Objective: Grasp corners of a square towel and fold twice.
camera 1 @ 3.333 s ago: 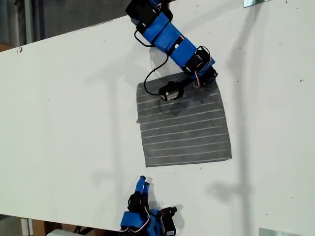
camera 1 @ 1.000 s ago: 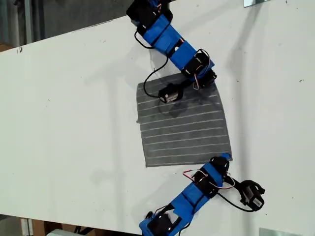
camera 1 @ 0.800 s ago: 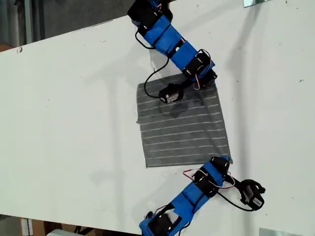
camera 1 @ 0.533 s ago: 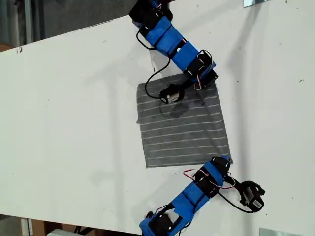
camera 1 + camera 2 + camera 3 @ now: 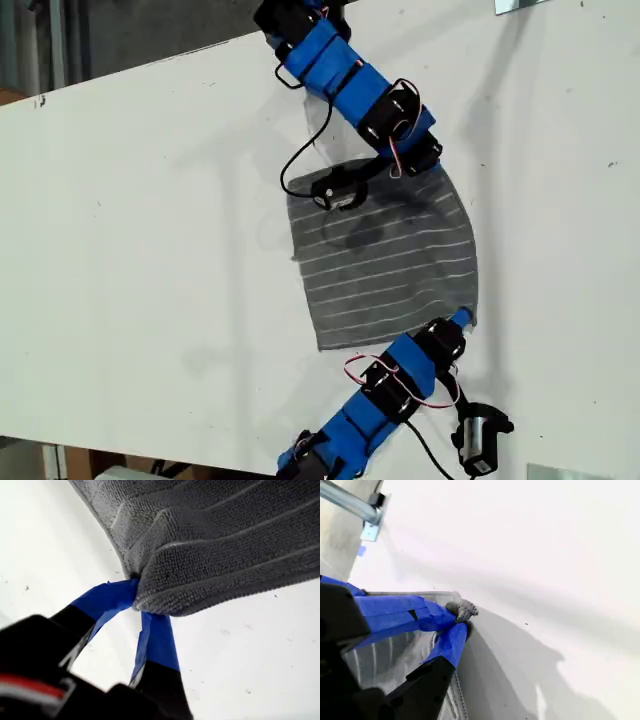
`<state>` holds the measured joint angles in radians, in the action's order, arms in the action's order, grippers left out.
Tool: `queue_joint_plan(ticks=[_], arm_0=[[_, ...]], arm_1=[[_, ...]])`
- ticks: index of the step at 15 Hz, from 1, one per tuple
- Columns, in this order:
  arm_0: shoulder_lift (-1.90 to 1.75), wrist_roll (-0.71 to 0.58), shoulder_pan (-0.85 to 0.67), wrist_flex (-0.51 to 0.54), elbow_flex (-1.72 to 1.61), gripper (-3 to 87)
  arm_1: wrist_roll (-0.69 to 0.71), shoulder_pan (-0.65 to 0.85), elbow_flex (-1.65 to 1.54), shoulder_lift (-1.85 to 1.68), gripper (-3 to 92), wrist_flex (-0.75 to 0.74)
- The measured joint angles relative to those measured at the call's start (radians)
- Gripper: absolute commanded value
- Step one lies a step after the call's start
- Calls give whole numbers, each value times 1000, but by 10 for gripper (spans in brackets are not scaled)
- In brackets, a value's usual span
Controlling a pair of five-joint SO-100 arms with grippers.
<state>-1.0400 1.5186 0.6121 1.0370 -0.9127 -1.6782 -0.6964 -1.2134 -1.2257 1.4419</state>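
While spread on the white surface [image 5: 150,250], the grey striped towel [image 5: 385,250] is seen right of centre in the exterior view, outline skewed. The first tool [image 5: 139,605] is closed on one bunched corner [image 5: 160,597] & the second tool [image 5: 462,617] is clamped on another corner [image 5: 465,610], w/ only its tip showing.

My towel [image 5: 385,250] is grey with thin pale stripes, spread on the white table but no longer square in outline: its edges bow and ripple. One corner [image 5: 150,597] is bunched and lifted, pinched between blue fingers; another corner [image 5: 462,610] is pinched likewise, its tip poking out.
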Motion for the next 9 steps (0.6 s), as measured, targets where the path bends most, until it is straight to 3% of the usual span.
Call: queue_joint_plan(ticks=[3, 9], arm_0=[[-138, -11, -46, 129, -51, -1], [-321, 38, -268, 334, -278, -1]], arm_1=[[72, 51, -18, -166, -1, -9], [164, 337, -472, -650, -1, -37]])
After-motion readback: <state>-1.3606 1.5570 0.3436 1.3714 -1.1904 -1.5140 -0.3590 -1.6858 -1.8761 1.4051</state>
